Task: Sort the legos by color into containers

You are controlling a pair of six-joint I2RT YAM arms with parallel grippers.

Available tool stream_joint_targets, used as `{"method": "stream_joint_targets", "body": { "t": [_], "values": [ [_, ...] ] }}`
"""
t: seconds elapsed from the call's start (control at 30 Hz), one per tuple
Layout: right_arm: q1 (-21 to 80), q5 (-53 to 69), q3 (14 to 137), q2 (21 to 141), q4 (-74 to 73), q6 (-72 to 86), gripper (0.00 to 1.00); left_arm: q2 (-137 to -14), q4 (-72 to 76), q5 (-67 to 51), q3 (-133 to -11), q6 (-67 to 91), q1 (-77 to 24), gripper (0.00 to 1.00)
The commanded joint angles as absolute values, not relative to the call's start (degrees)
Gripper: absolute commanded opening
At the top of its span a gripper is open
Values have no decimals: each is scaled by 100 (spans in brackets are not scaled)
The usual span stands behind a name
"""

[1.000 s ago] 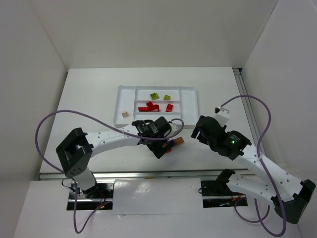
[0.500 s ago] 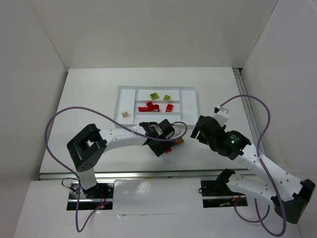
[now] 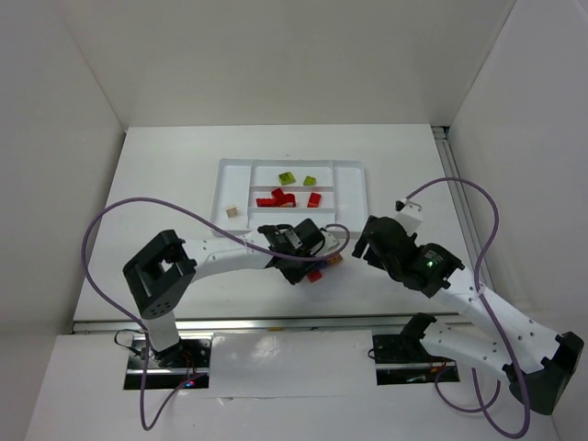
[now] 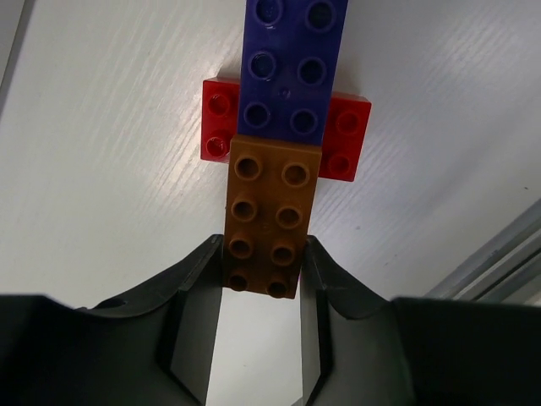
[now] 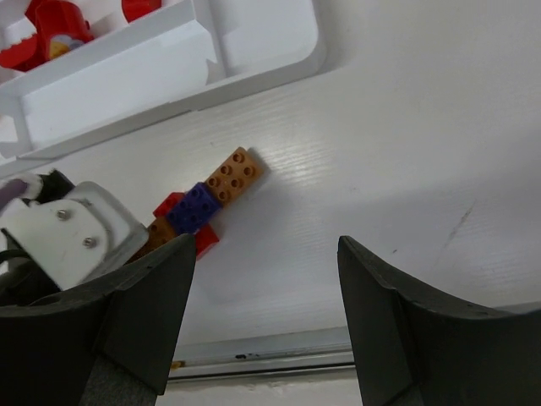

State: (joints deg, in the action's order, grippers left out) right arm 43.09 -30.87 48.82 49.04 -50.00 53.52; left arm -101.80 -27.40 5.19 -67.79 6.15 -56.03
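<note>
A joined stack of legos lies on the table in front of the tray: an orange-brown brick [image 4: 266,216], a blue-purple brick [image 4: 287,68] and a red brick [image 4: 218,118] crosswise beneath. My left gripper [image 4: 263,254] has its jaws pressed against both sides of the orange-brown brick's near end. From above, the left gripper [image 3: 308,265] covers most of the stack [image 3: 333,261]. In the right wrist view the stack ends in a second orange-brown brick [image 5: 232,175]. My right gripper [image 5: 266,279] hangs open and empty just right of the stack.
The white tray [image 3: 354,197] lies behind the stack; it holds two lime green bricks [image 3: 287,178], several red bricks [image 3: 276,197] and a tan brick [image 3: 231,211]. The table's front rail [image 5: 270,355] runs close to the near side of the stack.
The left gripper's jaws have closed from wide open onto the orange-brown brick, and the left arm has shifted slightly. The right arm has barely moved.
</note>
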Motion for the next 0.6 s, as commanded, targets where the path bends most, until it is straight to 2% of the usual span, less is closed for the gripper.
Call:
{"method": "stream_joint_targets", "body": {
  "t": [0.0, 0.07, 0.4, 0.57],
  "values": [
    [4280, -2849, 4562, 4782, -4659, 5388, 75, -9853, -2803, 264, -6979, 580, -5625, 19],
    [4280, -2410, 4378, 4720, -4334, 5501, 75, -9765, -2961, 203, -6979, 580, -5625, 0],
    [4280, -1564, 3482, 3877, -3051, 6002, 75, -8983, -3226, 35, -6794, 747, -5572, 0],
    [3780, -758, 3112, 3631, -2523, 6056, 75, -8623, -3340, -78, -6732, 800, -5415, 0]
  ]
}}
